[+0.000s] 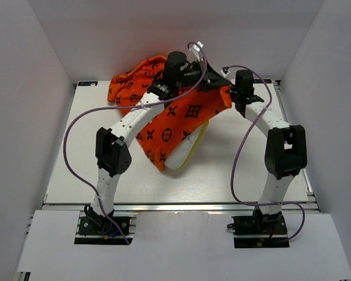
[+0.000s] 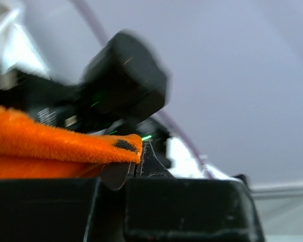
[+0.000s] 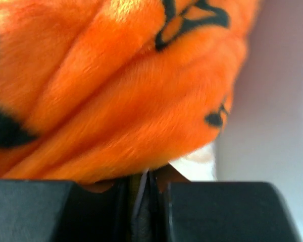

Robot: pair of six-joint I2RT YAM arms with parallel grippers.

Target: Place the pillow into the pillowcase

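Found pillowcase [image 1: 187,117] pinched at upper edge in closed left tool [image 2: 136,164] and closed right tool [image 3: 146,194], hung above bench [image 1: 222,175], likely to keep it spread; pillow [image 1: 184,157] partly inside, lower end protruding

White arm links [image 1: 131,120], black joint housings [image 1: 286,151], thin purple cables [image 1: 64,149] in loops, black bases [image 1: 254,225]

Pillowcase [image 1: 184,120] is fuzzy plush cloth, matt. Pillow [image 1: 181,157] looks like smooth white fabric. Table [image 1: 222,175]: smooth matt white.
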